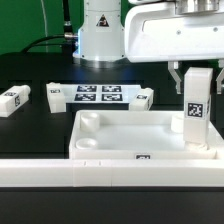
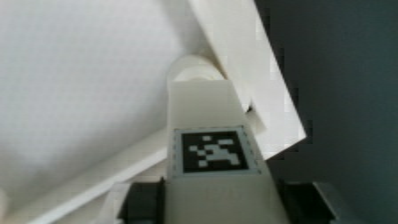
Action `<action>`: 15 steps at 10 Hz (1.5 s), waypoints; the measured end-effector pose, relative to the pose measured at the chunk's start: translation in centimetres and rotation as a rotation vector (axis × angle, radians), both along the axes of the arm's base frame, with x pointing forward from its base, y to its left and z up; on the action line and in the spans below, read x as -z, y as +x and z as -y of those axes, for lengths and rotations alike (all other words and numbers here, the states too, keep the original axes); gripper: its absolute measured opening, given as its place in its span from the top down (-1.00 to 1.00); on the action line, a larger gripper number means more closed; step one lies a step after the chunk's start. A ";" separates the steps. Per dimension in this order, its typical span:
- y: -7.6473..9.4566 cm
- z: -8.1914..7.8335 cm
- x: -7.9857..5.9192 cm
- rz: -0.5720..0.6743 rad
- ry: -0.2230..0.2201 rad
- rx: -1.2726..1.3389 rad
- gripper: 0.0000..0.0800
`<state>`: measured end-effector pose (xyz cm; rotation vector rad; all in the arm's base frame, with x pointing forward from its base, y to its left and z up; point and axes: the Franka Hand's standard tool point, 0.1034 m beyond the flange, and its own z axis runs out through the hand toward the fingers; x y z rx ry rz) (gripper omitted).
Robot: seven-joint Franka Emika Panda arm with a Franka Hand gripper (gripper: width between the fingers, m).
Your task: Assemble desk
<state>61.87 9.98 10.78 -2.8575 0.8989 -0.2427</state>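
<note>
While clamped upright in gripper [image 1: 197,80], jaws closed on its sides: held leg [image 1: 197,115], lower end at round corner socket [image 2: 199,68] of tabletop [image 1: 110,135], exterior view's right. Seated or not: cannot tell. Behind tabletop, lying loose: outer leg [image 1: 12,98] and inner leg [image 1: 55,95] on exterior view's left of marker board [image 1: 98,95]; third leg [image 1: 143,97] on its right.

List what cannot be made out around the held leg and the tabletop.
- Exterior view: the wall of the white rectangular plastic tabletop does not hide the foot of the upright white square plastic leg; seating unknown.
- Wrist view: that leg covers most of the round corner socket.
- Exterior view: the top edge cuts off the robot arm.
</note>
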 end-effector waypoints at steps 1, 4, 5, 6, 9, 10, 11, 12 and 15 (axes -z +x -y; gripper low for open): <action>0.0 -0.1 0.0 -0.008 0.017 0.068 0.26; -0.1 -0.7 0.1 -0.028 0.069 0.306 0.26; -0.2 -1.0 0.1 -0.039 0.098 0.386 0.26; -0.2 -1.3 0.1 -0.052 0.130 0.472 0.26; -0.3 -1.7 0.1 -0.077 0.192 0.629 0.26; -0.3 -1.9 0.2 -0.084 0.206 0.675 0.26; -0.3 -2.1 0.2 -0.089 0.213 0.693 0.26; -0.4 -2.0 0.2 -0.085 0.206 0.658 0.26; -0.5 -2.2 0.2 -0.078 0.180 0.534 -0.45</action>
